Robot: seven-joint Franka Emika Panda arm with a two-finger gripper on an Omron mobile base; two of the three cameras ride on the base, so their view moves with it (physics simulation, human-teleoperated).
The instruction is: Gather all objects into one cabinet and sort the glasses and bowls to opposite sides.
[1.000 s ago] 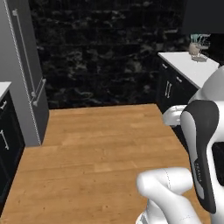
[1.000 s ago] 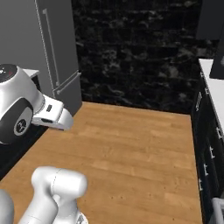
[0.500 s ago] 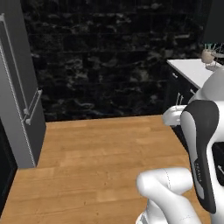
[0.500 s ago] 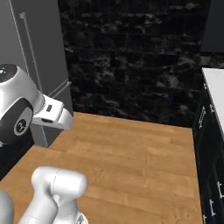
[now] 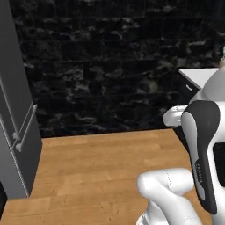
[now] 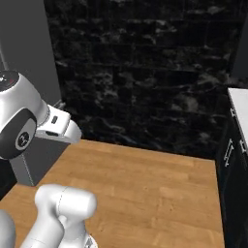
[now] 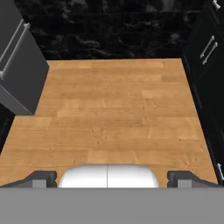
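The gripper [image 7: 112, 180] hangs with its jaws wide apart and nothing between them, its two dark fingertips [image 7: 41, 179] at the bottom of the hand view, looking down on bare wood floor [image 7: 113, 113]. No cup or bowl can be made out; a small pale-green thing [image 5: 222, 65] on the white counter [image 5: 200, 77] at the right edge of the left base view is cut off by the frame and too small to tell. Black drawers [image 7: 205, 74] with short silver pulls line the right side of the floor. A grey fridge [image 5: 15, 114] with bar handles stands on the left. A black marbled wall [image 6: 145, 77] closes the far side.
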